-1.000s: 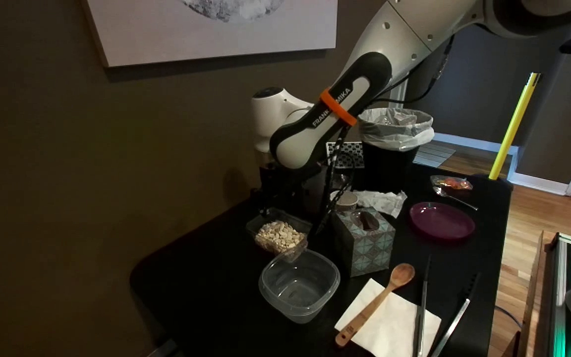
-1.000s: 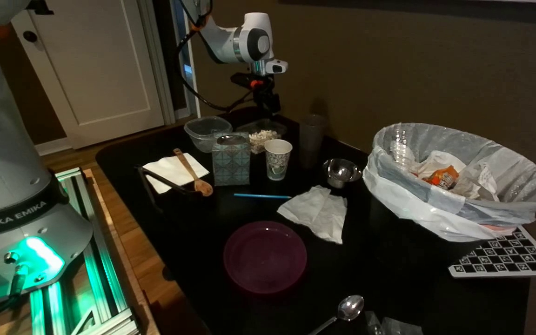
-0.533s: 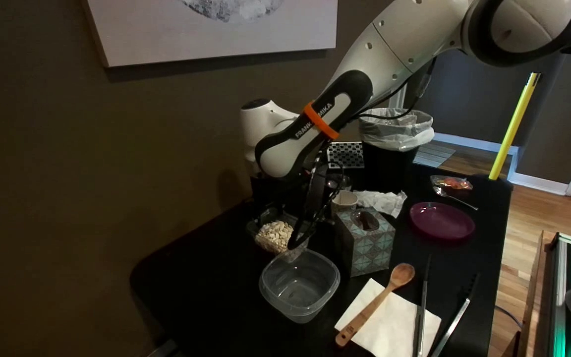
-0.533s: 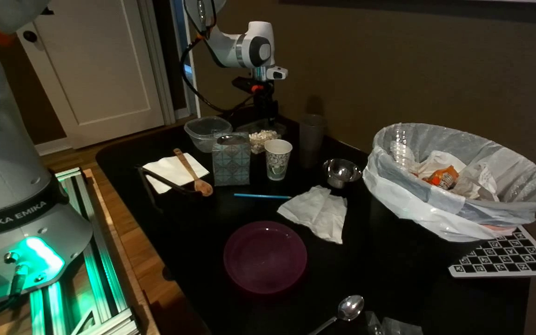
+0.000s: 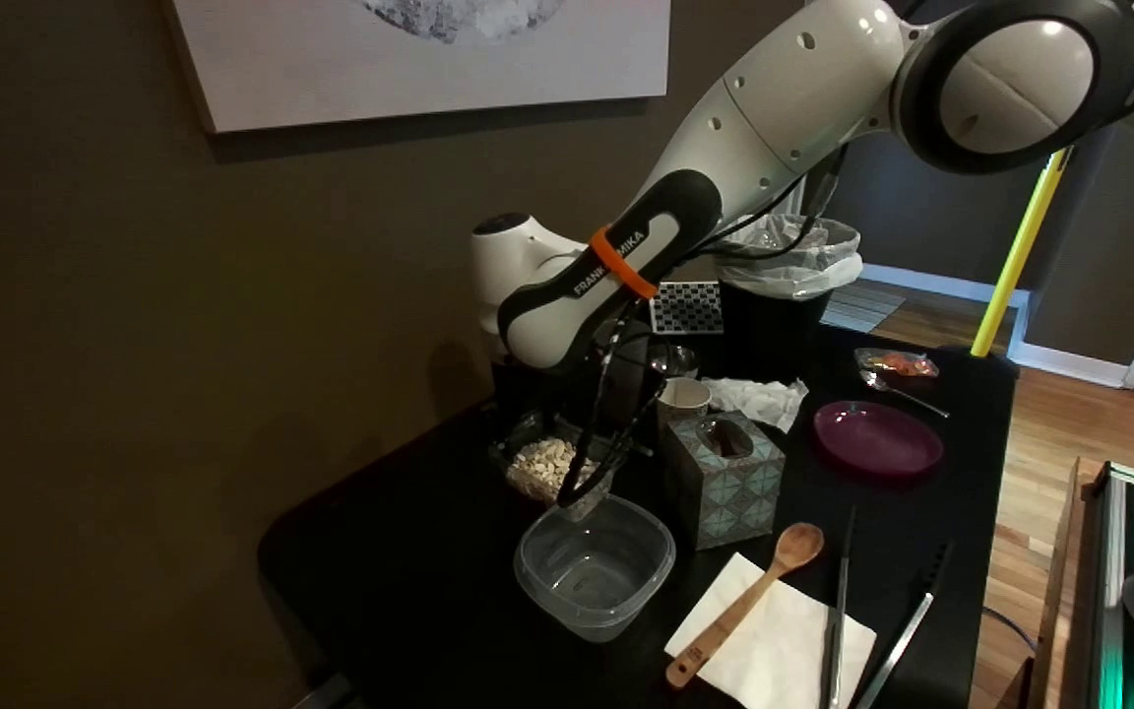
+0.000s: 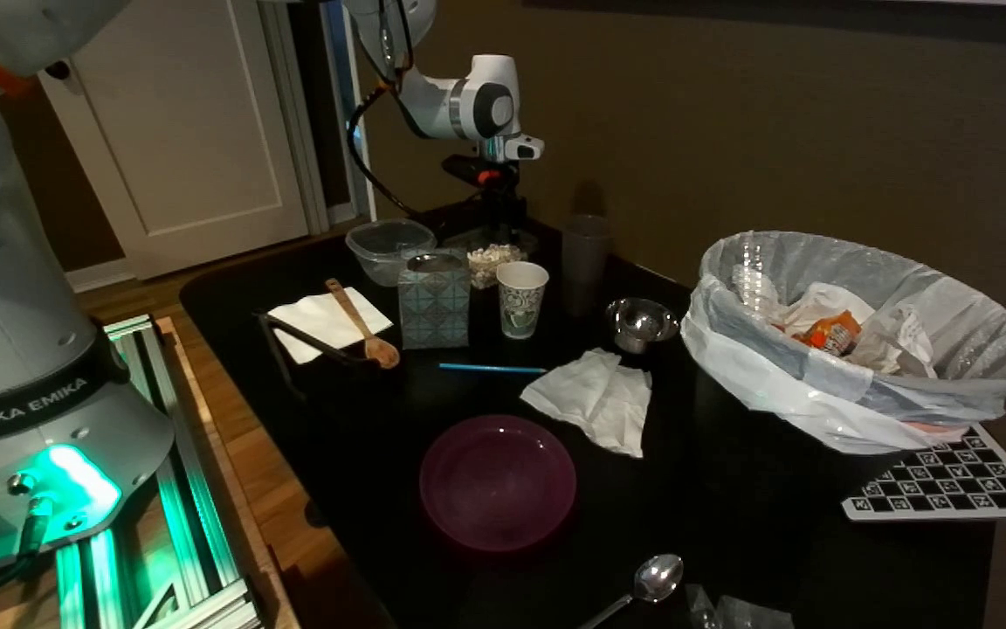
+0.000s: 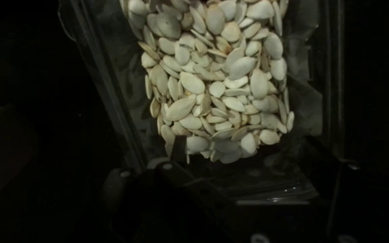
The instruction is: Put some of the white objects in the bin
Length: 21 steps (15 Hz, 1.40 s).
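we see the seeds (image 7: 214, 84) heaped in a clear tray (image 7: 105, 79), and the gripper (image 7: 244, 145) hangs low over it, jaws spread apart; whether they touch the seeds we cannot tell; the tub (image 5: 597, 556) sits just beside the tray, the tissue box (image 5: 739, 502) near both; we find the bin (image 5: 776, 325) well apart, and between it and our tray stand the cup (image 6: 522, 301), a dark tumbler (image 6: 586, 262) and a metal bowl (image 6: 641, 327)
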Motion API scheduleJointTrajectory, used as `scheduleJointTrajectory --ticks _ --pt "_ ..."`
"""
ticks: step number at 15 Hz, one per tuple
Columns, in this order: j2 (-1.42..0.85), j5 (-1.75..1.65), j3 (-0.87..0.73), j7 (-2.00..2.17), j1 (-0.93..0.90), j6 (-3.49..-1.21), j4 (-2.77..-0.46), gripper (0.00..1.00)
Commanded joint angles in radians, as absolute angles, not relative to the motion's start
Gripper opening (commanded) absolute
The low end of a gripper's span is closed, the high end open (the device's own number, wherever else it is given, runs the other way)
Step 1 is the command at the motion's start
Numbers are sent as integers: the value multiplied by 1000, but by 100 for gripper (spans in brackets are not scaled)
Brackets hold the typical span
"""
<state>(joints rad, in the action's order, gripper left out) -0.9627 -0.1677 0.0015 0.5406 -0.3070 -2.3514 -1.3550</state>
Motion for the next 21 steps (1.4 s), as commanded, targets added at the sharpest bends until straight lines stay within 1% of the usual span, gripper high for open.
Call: scheduleJointTrajectory --ticks 1,4,5,6,7,8,11,13,14,16,17,19,21 --pt "-1015 -135 -18 515 -323 -2312 -1283 83" --pt "-1034 -131 -18 511 -323 -2306 -1267 76" --pt "-1039 -130 -17 509 -323 -2305 -1263 72" --pt "-1044 -129 -17 506 -323 -2303 -1258 72" --pt "-1048 -127 -17 506 -323 -2302 -1255 67" --pt "-1052 -125 -16 505 -323 -2302 -1253 69" --pt "-1062 -121 -15 503 -324 -2298 -1246 68" --pt "-1068 -120 -14 502 -323 -2283 -1236 69" --pt "-1071 -119 -14 502 -323 -2275 -1231 71" --pt "-1077 -117 -14 501 -324 -2267 -1225 68" --pt "-1078 -116 -14 501 -323 -2264 -1222 45" --pt "-1079 -115 -14 502 -324 -2255 -1215 43" --pt "-1077 -114 -15 503 -325 -2251 -1209 27"
